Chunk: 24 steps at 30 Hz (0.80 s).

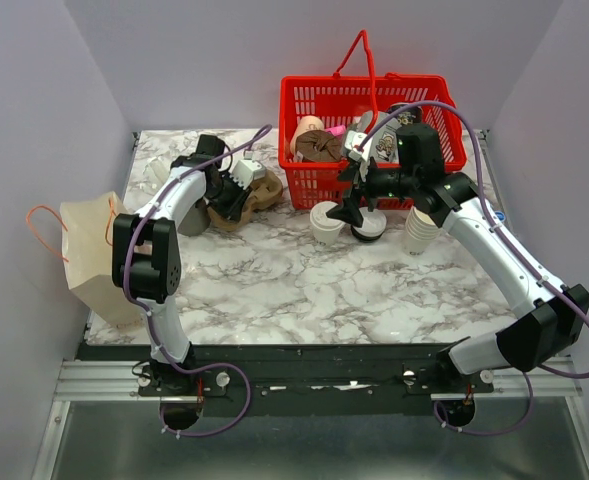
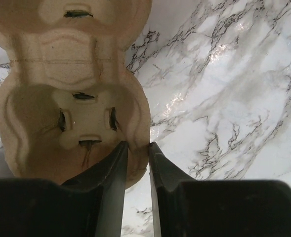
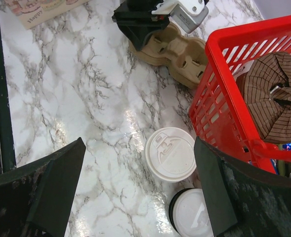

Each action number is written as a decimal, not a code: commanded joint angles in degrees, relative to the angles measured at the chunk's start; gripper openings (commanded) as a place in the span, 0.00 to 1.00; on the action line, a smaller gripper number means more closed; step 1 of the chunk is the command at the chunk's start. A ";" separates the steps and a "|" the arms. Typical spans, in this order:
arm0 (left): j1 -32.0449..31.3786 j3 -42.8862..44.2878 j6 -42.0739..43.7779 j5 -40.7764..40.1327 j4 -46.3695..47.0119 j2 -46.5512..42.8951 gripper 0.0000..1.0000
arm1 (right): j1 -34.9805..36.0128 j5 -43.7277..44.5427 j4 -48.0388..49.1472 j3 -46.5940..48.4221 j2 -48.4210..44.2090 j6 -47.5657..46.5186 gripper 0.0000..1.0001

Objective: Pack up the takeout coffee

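Your right gripper (image 3: 139, 143) hangs with its fingers spread wide and empty. The takeout coffee (image 3: 171, 153) stands upright on the marble table (image 3: 61, 89) below and between them (nearer the finger on the basket side), just beside the red basket (image 3: 254, 27). Your left gripper (image 2: 138, 144) is well apart from it, fingers close together astride the cup carrier (image 2: 46, 64) rim; whether they pinch it, you cannot tell.

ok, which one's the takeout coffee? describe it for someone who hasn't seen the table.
Start at the red basket. Three white things sit along its near side. The takeout coffee is the leftmost: a single lidded cup, not the loose lids or the lidless cup stack.
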 commanded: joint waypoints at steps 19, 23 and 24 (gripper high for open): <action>-0.43 4.52 -7.29 -1.96 2.72 -5.37 0.06 | -0.13 -2.00 2.23 0.69 1.28 1.40 1.00; -0.70 1.09 -8.18 -1.78 6.33 -7.39 0.23 | -0.13 -1.74 2.05 1.04 1.45 1.40 1.00; -0.78 0.30 -8.18 -1.69 7.38 -7.48 0.32 | -0.13 -1.65 1.96 1.04 1.37 1.49 1.00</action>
